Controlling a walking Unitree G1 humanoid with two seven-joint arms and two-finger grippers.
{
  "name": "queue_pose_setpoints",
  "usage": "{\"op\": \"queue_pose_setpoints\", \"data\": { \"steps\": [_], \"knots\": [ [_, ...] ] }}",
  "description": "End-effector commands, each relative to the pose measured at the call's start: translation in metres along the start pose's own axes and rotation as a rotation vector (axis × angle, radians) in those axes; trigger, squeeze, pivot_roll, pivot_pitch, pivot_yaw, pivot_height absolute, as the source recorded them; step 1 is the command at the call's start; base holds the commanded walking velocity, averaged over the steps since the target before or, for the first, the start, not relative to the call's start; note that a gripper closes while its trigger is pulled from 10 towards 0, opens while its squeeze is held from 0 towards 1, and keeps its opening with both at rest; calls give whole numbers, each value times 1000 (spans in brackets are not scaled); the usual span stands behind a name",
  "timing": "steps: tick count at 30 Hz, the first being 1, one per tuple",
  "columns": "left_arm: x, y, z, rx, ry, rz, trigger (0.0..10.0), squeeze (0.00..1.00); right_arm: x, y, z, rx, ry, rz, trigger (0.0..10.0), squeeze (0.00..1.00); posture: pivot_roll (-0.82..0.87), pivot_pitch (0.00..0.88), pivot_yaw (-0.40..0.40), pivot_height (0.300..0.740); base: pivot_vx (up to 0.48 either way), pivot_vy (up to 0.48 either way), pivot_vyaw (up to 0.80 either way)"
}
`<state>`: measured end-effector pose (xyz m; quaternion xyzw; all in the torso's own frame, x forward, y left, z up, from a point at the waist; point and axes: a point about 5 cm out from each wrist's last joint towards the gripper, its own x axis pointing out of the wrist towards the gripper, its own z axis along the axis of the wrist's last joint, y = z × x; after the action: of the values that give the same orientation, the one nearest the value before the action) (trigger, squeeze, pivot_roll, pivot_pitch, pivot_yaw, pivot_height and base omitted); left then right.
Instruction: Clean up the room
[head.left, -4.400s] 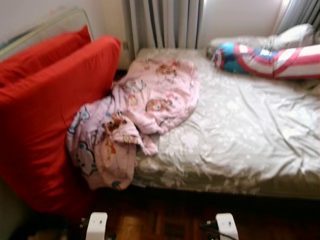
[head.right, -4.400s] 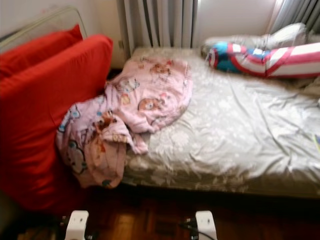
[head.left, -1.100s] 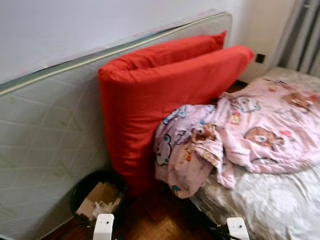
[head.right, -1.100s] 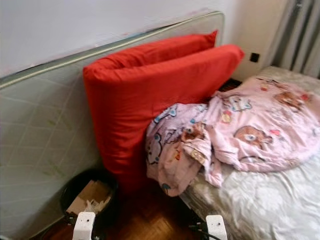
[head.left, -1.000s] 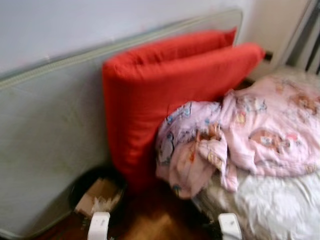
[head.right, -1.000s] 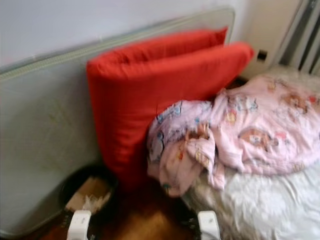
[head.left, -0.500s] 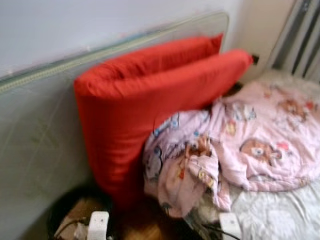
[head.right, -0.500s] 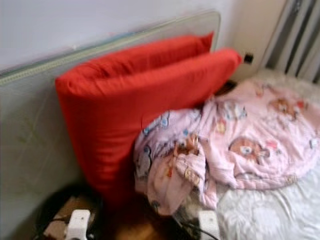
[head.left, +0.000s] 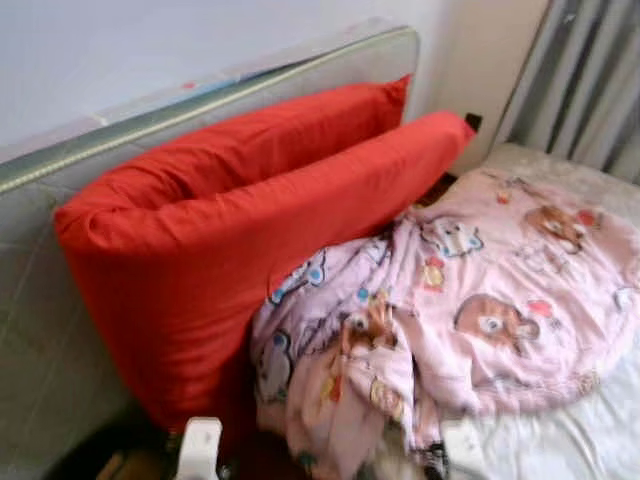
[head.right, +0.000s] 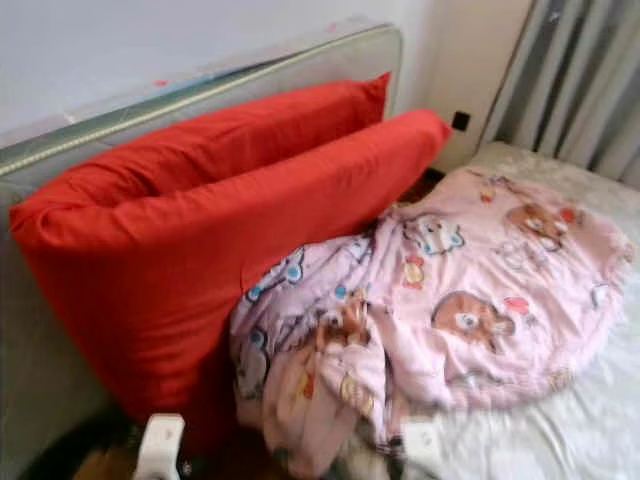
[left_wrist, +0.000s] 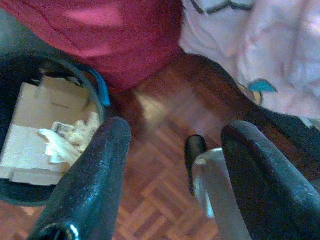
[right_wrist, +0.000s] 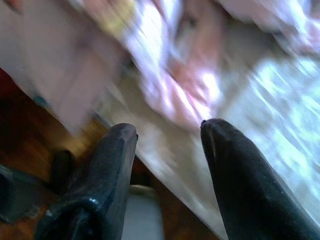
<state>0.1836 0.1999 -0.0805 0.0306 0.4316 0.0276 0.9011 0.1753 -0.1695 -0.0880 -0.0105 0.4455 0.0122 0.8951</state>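
Leaning against a grey upright mattress (head.left: 40, 330), one big red cushion (head.left: 230, 250), folded double, takes the 9 o'clock half of the head views; the mattress is cut off by the frame at 9 and its lower part sits behind the cushion. Crumpled pink cartoon-print blanket (head.left: 470, 310) lies from centre toward 3 o'clock, one end drooping off the bed edge at 6, touching the red cushion; how far it hangs is cut off. Pale bed sheet (head.left: 590, 440) shows at 4–5 o'clock, grey curtains (head.left: 590, 90) at 1–2 o'clock, both partly out of frame. Two white blurred robot parts (head.left: 199, 447) poke up at the bottom edge, hard to identify. Left wrist view gives the floor level hidden from the head: dark wood parquet floor (left_wrist: 150, 190), a black bin (left_wrist: 30, 195) holding cardboard and crumpled paper, just beside the red cushion's base, plus the blanket's hanging end. Left gripper (left_wrist: 172, 150) hangs low over the parquet, fingers spread wide, nothing between them. Right wrist view is heavily motion-blurred; right gripper (right_wrist: 170, 145) is near the bed edge, pointing at pink fabric and pale sheet, fingers apart and empty, contact not evident.
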Motion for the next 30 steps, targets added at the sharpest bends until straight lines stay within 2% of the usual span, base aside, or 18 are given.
{"op": "queue_pose_setpoints", "data": {
  "steps": [1, 6, 12, 13, 14, 15, 16, 17, 19, 21, 23, 28, 30],
  "knots": [
    [0, -4, -1, -12, -4, -9, 10000, 0, -2, -9, -6, 6, 6, -21, 10000, 0, -25, 18, 7, 740, 0, 0, 0],
    [0, -5, 0, -13, -18, -6, 10000, 0, -3, -9, -2, 12, -37, -5, 10000, 0, -28, 22, 4, 740, 0, 0, 0],
    [-2, -4, 8, -24, -127, 15, 10000, 0, -4, -9, 6, 21, -137, 2, 10000, 0, -32, 31, 1, 740, 0, 0, 0],
    [-2, -4, 9, -25, -142, 12, 10000, 0, -2, -6, 18, 17, -183, 12, 10000, 0, -36, 32, 1, 740, 0, 0, 0],
    [-3, -4, 11, -30, -181, 4, 10000, 0, 3, 12, 82, 7, -387, 50, 10000, 0, -39, 34, 0, 740, 0, 0, 0],
    [-3, -4, 11, -30, -181, 4, 10000, 0, 3, 12, 82, 7, -387, 50, 10000, 0, -39, 34, 0, 740, 0, 0, 0],
    [-4, -4, 13, -43, -209, -1, 10000, 0, 2, 20, 110, 2, -486, 71, 10000, 0, -41, 38, -3, 740, 0, 0, 0],
    [1, -7, 62, -49, -361, -9, 10000, 0, 1, 19, 112, -12, -505, 69, 10000, 0, -41, 37, -7, 740, 0, 0, 0],
    [0, -12, 108, -38, -519, -14, 10000, 0, 0, 17, 110, -18, -510, 67, 10000, 0, -39, 40, -14, 740, 0, 0, 0],
    [-2, -13, 113, -35, -548, -17, 10000, 0, 0, 16, 110, -17, -512, 69, 10000, 0, -39, 40, -14, 740, 0, 0, 0],
    [-7, -17, 122, -35, -647, -26, 10000, 0, -1, 11, 106, -2, -528, 57, 10000, 0, -46, 38, -13, 740, 0, 0, 0],
    [-13, -13, 125, -57, -719, -30, 10000, 0, -3, 7, 108, 9, -562, 48, 10000, 0, -49, 34, -14, 740, 0, 0, 0],
    [-16, -6, 124, -72, -744, -9, 10000, 0, -3, 9, 107, 2, -563, 56, 10000, 0, -49, 31, -17, 740, 0, 0, 0]
  ]
}}
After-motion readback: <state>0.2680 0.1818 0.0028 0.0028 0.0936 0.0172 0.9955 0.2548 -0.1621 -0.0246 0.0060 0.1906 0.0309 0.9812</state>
